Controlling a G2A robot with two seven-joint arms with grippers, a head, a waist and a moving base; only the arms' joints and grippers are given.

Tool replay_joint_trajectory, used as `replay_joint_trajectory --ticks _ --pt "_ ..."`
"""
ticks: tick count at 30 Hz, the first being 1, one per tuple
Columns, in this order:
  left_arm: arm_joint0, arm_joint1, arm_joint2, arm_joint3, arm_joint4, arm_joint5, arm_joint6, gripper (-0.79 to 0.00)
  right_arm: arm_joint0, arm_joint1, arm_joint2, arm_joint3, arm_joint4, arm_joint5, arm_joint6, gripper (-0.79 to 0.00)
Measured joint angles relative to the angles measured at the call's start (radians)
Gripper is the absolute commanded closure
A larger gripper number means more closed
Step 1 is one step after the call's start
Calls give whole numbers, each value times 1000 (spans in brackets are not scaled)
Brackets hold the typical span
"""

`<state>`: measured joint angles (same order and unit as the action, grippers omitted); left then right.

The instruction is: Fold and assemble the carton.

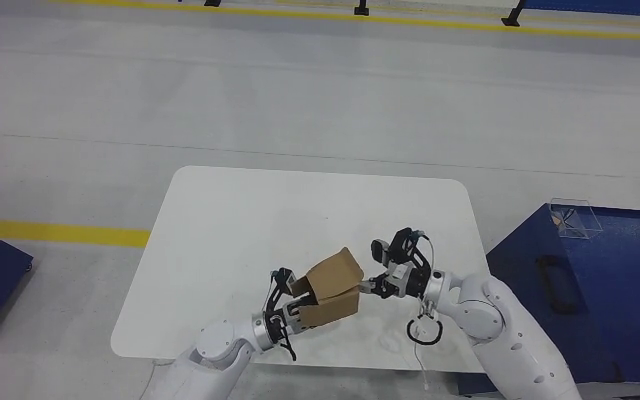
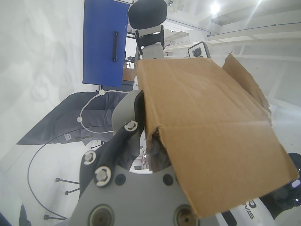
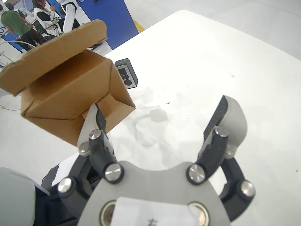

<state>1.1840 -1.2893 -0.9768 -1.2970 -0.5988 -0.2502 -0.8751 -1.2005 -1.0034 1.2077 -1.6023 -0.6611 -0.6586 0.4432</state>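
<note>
Carton (image 1: 330, 287), brown and half-folded with one flap raised, is held over the white table (image 1: 300, 210) near its 6 o'clock edge. The left gripper (image 1: 288, 297) is clamped on the carton's wall at the box's 8 o'clock side. The right gripper (image 3: 160, 109), at the box's 3 o'clock, is spread wide, with one finger (image 3: 95, 118) touching a side flap.

One carton (image 1: 335, 280), one table (image 1: 300, 210)
</note>
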Motion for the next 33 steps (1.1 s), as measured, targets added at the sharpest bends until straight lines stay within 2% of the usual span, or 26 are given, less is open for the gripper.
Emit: replay_joint_trajectory --ticks 8,14,25,29,33 --pt "12 2 -11 -9 -10 1 -14 0 -24 6 55 6 -19 53 -35 -785" --pt "19 3 -16 -13 -6 -1 -20 0 -20 0 10 11 -17 48 6 -785" --pt "31 4 -20 -15 4 -6 -22 0 -11 -10 -26 6 -11 44 -22 -785" --pt "35 5 -26 -15 -1 -16 -26 0 -19 -6 17 24 4 53 -65 -785" --pt "37 6 -33 -12 -8 -29 -36 0 -46 6 118 35 1 76 -142 -785"
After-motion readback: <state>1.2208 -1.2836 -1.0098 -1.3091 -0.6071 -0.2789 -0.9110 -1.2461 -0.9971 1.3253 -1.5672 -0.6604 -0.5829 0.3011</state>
